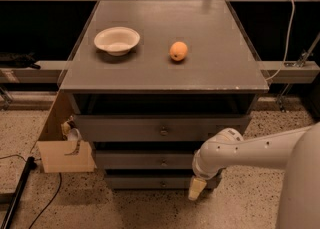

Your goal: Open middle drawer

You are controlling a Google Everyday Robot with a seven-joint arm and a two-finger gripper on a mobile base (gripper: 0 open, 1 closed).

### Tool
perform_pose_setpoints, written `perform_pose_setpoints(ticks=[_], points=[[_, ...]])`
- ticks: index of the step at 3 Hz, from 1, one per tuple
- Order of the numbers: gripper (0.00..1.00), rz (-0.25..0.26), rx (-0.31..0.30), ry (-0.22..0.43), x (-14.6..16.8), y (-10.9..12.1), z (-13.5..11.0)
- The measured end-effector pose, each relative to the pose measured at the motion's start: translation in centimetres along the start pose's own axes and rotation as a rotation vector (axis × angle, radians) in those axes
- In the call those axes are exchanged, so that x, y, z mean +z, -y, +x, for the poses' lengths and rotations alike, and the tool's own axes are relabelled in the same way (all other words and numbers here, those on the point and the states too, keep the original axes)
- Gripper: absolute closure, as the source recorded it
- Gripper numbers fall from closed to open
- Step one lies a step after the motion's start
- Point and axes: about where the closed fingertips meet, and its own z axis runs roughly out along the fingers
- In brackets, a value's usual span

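Observation:
The middle drawer [150, 160] is the second of three dark grey drawer fronts in the cabinet, with a small round metal knob [163, 162] at its centre. None of its interior shows. My white arm reaches in from the right and crosses the drawer's right end. My gripper [196, 189] points down to the floor in front of the right part of the lowest drawer [150, 182], below and to the right of the middle knob. It holds nothing that I can see.
On the cabinet top [215, 68] stand a white bowl [117, 40] and an orange fruit [178, 51]. The top drawer [125, 128] has its own knob. An open cardboard box [65, 153] stands on the floor at the cabinet's left. A black cable [20, 188] lies at the lower left.

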Motion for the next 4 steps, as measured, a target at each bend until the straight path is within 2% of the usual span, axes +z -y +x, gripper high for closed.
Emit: perform_pose_setpoints(ticks=[1, 2, 3, 4], points=[[0.0, 0.023, -0.011, -0.031, 1.5, 1.6, -0.1], [0.0, 0.047, 0.019, -0.078, 4.6, 5.2, 1.6], [0.02, 0.048, 0.023, -0.077, 4.8, 5.4, 1.6], [0.24, 0.048, 0.023, -0.077, 4.8, 5.4, 1.6]])
